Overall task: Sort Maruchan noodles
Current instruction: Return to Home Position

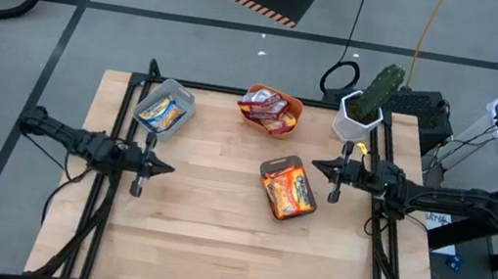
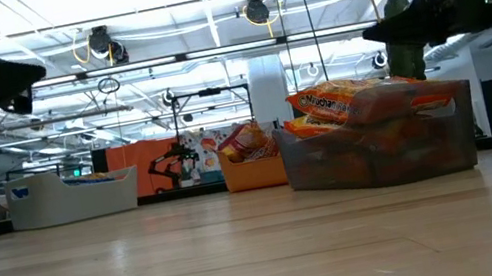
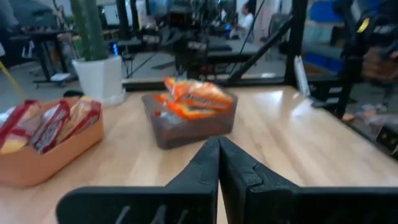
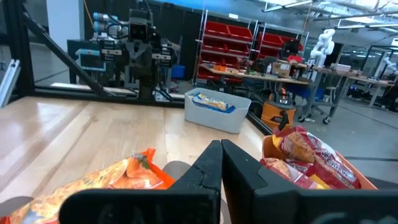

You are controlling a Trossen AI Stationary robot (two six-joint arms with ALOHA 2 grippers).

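Observation:
Orange Maruchan noodle packets fill a dark clear tray right of the table's middle. Red-and-white packets lie in an orange tray at the far edge. Yellow-and-blue packets lie in a grey tray at the far left. My left gripper hovers shut and empty at the table's left edge, pointing level toward the right. My right gripper hovers shut and empty beside the dark tray, pointing left.
A white pot with a green cactus stands at the far right corner. Black frame rails run along the table's left and right edges. Bare wood covers the near half.

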